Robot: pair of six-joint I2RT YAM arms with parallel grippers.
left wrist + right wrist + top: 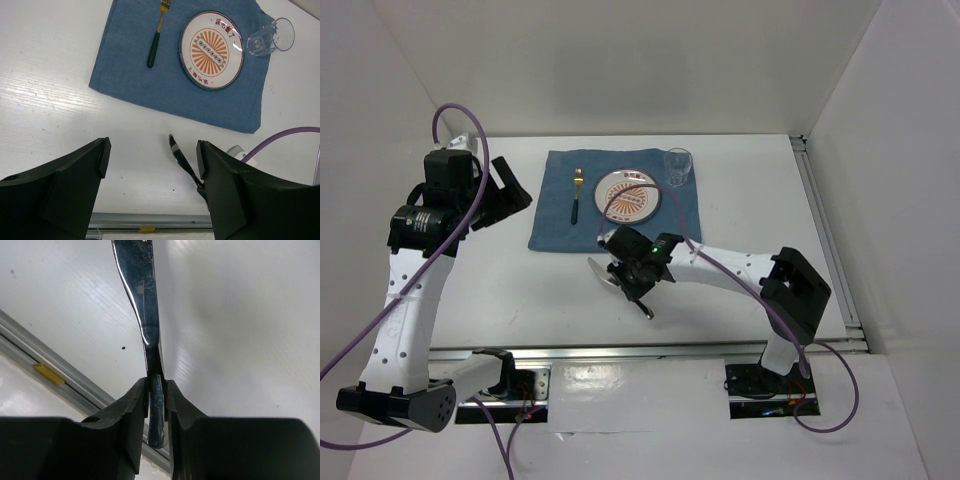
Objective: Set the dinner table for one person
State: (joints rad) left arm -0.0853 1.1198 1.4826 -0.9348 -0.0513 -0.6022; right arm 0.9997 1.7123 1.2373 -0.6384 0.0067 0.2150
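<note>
The left arm rises folded at 9 o'clock of the scene, a purple cable (380, 330) looping from it. Its left gripper (505, 195) tilts toward the cloth, its 2 matte black fingers (75, 185) spread wide and holding nothing.

The dinner table (740, 200) is a smooth white top with faint streaks. A ribbed metal rail (620, 350) runs along its 6 o'clock edge, and plain white walls (650, 60) close it in.

A soft blue rectangular placemat (555, 220) lies at 12 o'clock of the table. On it are:
- a fork (576, 195) with gold tines and a dark green handle, at the plate's 9 o'clock
- a round glossy plate (628, 195) with an orange sunburst
- a clear glass (678, 165) at the plate's 1 o'clock, on the cloth's corner

At 6 o'clock of the plate, just off the cloth, the right arm stretches low across from its base at 4 o'clock. The right gripper (620, 275) is clamped on the thin end of a polished steel knife (142, 290). The blade points away over bare white tabletop.
</note>
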